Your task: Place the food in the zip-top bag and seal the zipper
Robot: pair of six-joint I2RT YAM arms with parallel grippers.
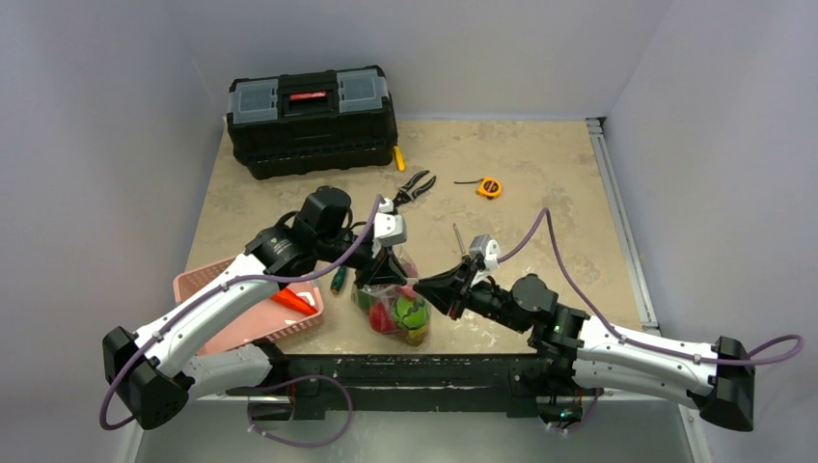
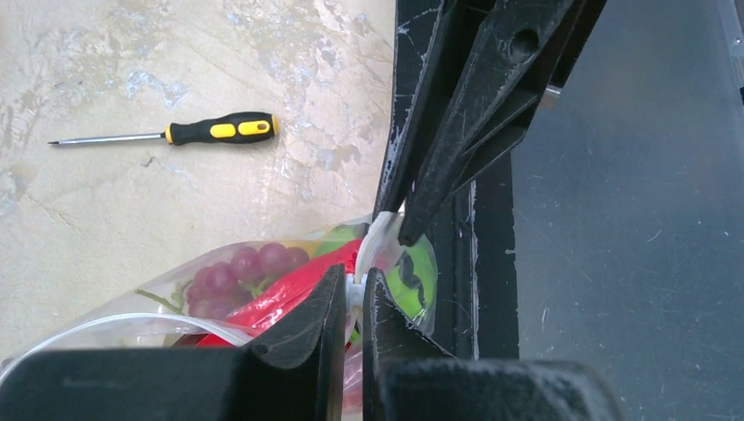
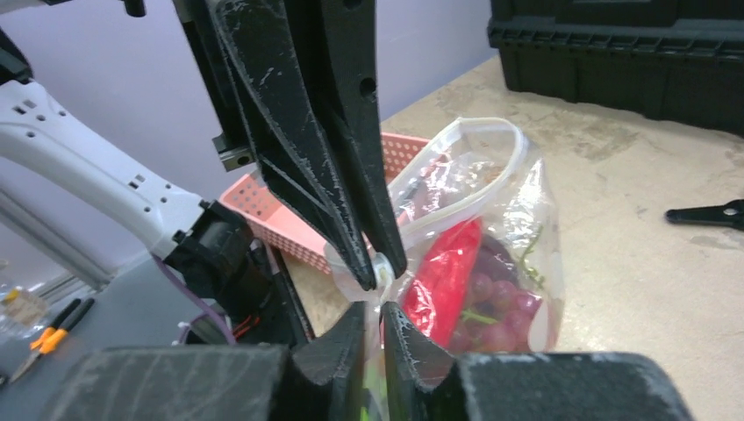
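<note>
Pale lavender-grey walls (image 1: 106,125) close in on three sides of a beige, marble-patterned tabletop (image 1: 550,212). The light is soft and even, and throws only faint shadows on the stone-like surface. A silver metal rail (image 1: 622,231) runs along the table's right edge, and a scuffed black metal bar (image 1: 424,371) spans its near edge. Below that bar lies a smooth, dull grey surface (image 1: 434,439). At the back left of the table, close against the wall, sits a black plastic toolbox with a red-marked handle (image 1: 311,121).
</note>
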